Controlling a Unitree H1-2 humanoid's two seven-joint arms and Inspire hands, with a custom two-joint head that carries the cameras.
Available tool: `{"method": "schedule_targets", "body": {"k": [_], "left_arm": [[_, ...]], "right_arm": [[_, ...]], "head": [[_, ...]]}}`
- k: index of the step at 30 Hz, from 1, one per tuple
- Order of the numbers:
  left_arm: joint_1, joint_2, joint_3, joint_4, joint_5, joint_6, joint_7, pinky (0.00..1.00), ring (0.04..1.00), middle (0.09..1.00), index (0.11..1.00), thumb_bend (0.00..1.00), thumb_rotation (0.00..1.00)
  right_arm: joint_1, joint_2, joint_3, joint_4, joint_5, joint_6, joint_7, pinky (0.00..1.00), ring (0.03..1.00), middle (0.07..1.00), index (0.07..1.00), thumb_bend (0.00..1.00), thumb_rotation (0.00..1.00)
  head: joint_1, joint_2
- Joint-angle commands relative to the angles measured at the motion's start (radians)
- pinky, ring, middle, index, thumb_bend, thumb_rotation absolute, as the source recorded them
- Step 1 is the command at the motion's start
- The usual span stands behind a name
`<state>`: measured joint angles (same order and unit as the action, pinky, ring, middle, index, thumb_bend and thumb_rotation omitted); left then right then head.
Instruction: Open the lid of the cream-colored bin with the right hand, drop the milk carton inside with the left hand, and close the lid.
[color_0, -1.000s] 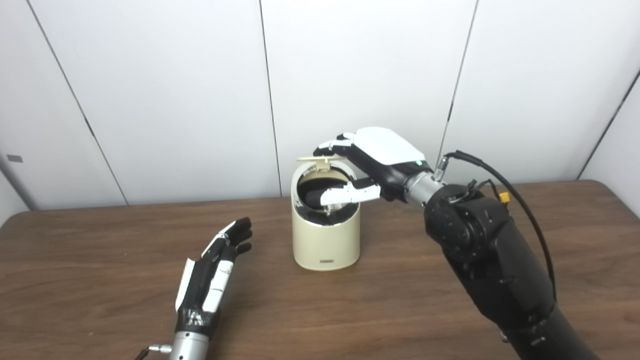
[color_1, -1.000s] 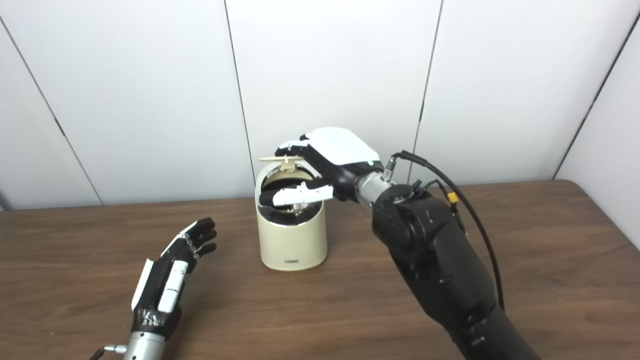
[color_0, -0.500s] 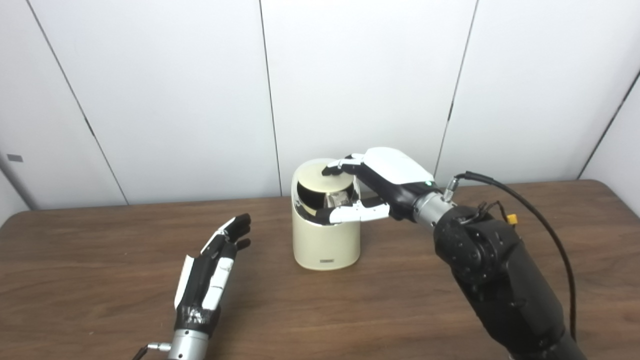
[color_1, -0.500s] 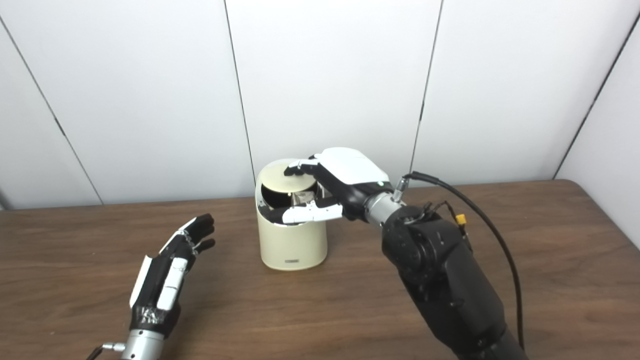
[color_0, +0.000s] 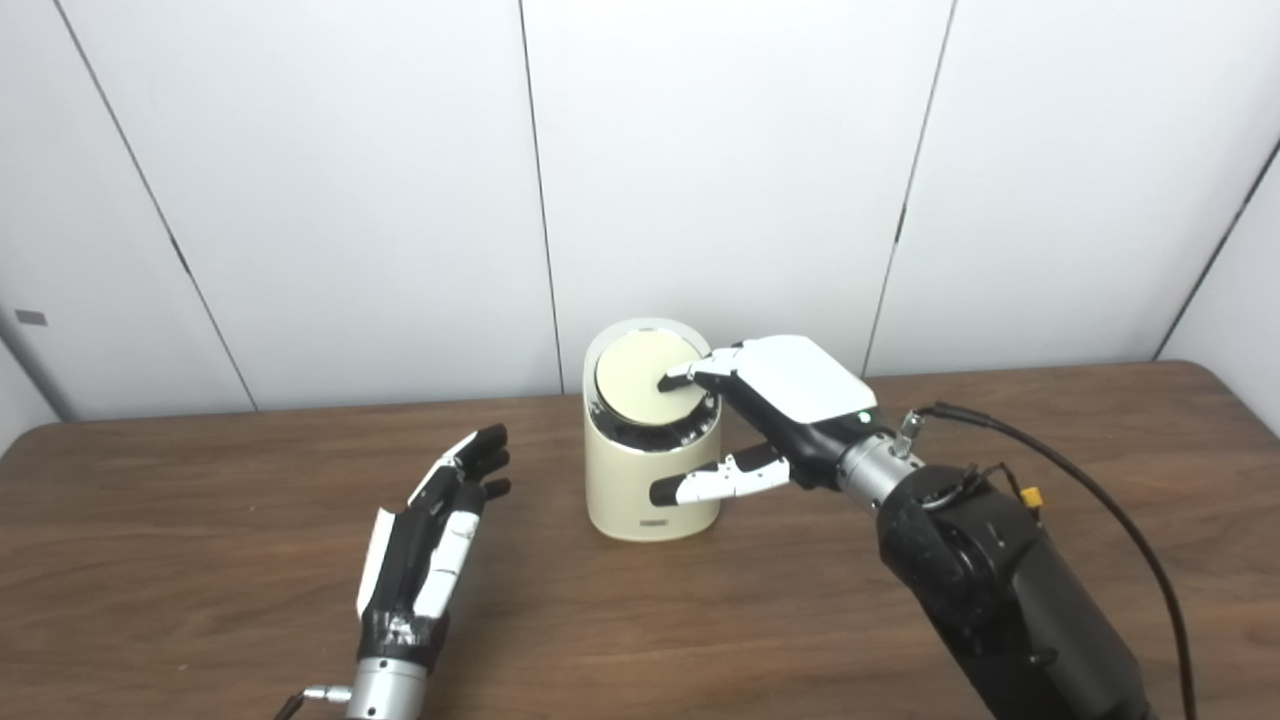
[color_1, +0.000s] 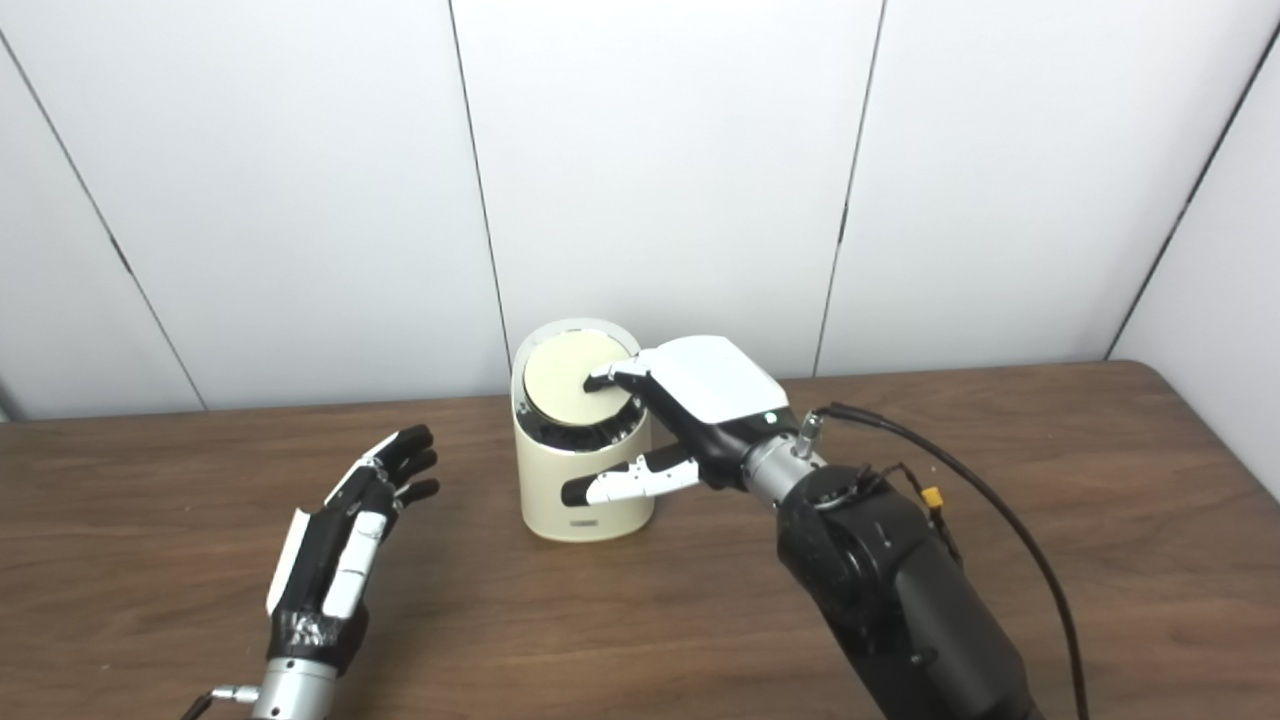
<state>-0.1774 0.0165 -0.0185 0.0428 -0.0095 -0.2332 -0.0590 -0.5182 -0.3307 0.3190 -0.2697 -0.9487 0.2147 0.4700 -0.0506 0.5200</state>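
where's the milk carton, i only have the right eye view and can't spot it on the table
observer: it is not in the left eye view either. That view reaches the far left corner of the table, and no carton shows there.
operator: is the left hand holding it then
observer: no, the left hand is open and holds nothing.
operator: lid fully down?
observer: from the left eye view the lid lies flat inside the rim of the bin, with the right hand's fingertips on it.
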Motion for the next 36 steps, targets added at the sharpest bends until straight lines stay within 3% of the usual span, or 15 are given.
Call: {"method": "schedule_targets", "body": {"k": [1,5,12,16,23,28,36], "left_arm": [[-0.029,-0.006,-0.003,-0.040,0.012,-0.025,0.010,0.80,0.863,0.871,0.867,0.66,0.83],[-0.030,-0.017,-0.003,-0.055,0.018,-0.010,0.019,0.81,0.864,0.866,0.857,0.66,0.83],[-0.038,-0.025,-0.003,-0.065,0.021,-0.005,0.028,0.80,0.859,0.866,0.862,0.66,0.83],[-0.041,-0.026,-0.002,-0.067,0.014,-0.008,0.029,0.79,0.862,0.867,0.860,0.66,0.83],[-0.046,-0.018,0.003,-0.065,0.017,-0.004,0.029,0.78,0.857,0.862,0.859,0.67,0.83],[-0.047,-0.017,0.007,-0.060,0.007,-0.004,0.027,0.78,0.856,0.860,0.856,0.67,0.82],[-0.049,-0.012,0.008,-0.049,0.018,-0.010,0.028,0.78,0.855,0.860,0.855,0.67,0.82]], "right_arm": [[-0.004,-0.020,0.009,0.013,-0.027,-0.021,-0.008,0.98,0.890,0.820,0.790,0.73,0.86],[0.015,-0.030,0.029,0.031,-0.073,-0.052,-0.029,1.00,0.905,0.832,0.800,0.72,0.83],[0.014,-0.080,0.132,0.085,-0.338,-0.123,-0.073,1.00,0.916,0.845,0.810,0.69,0.75],[0.010,-0.098,0.161,0.109,-0.417,-0.162,-0.064,1.00,0.924,0.846,0.818,0.72,0.70],[0.027,-0.104,0.213,0.117,-0.440,-0.232,-0.001,1.00,0.929,0.853,0.819,0.71,0.72],[0.052,-0.115,0.260,0.142,-0.446,-0.265,-0.031,1.00,0.917,0.855,0.821,0.70,0.73],[0.074,-0.133,0.285,0.137,-0.450,-0.272,-0.079,0.94,0.896,0.840,0.811,0.71,0.74]], "head": [[0.003,0.004],[0.010,0.009],[0.012,0.011],[0.009,0.013],[0.009,0.017],[0.007,0.014],[0.001,0.011]]}}
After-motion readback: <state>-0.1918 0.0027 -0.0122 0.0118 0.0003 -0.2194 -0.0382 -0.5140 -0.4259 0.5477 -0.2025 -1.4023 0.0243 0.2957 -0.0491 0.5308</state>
